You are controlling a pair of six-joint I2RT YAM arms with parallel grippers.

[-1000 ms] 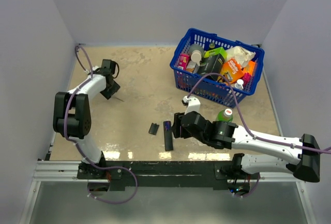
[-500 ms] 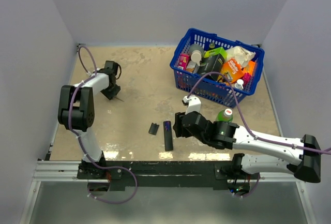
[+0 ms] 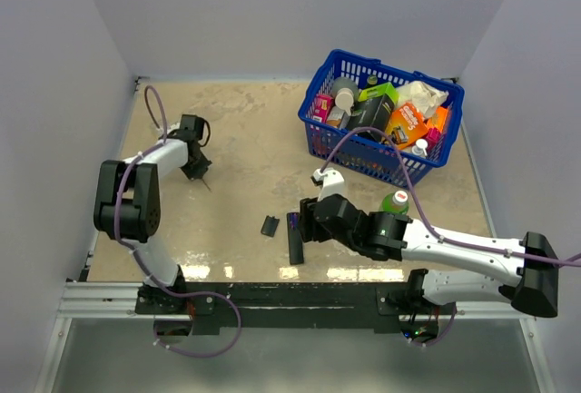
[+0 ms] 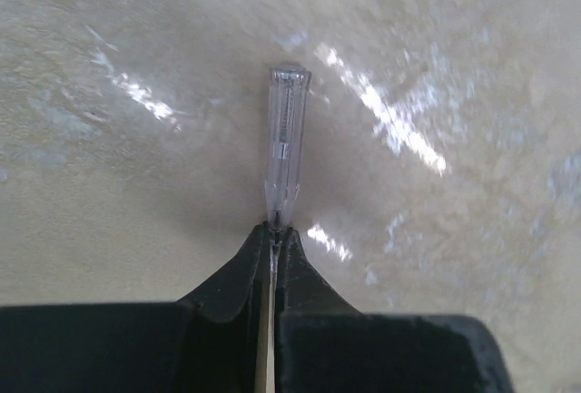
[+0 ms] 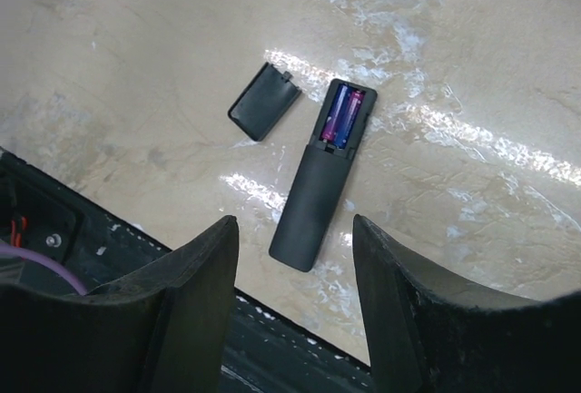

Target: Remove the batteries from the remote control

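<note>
Container: blue basket [image 3: 363,152] with boxes, bottles, packets; well beyond right pincer [image 5: 295,225]. Open bay of remote [image 5: 318,184]: two batteries [image 5: 342,113] inside. This pincer half-spread, empty, above remote; cover [image 5: 264,100] just left. Elsewhere, left pincer [image 4: 273,234] clenched on clear stick [image 4: 283,139].

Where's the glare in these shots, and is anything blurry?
Left wrist: bright glare streaks on the table beside the clear stick, which is sharp. Right wrist: glare strips by the remote; batteries readable. Top: a shiny band along the table's near edge.
</note>
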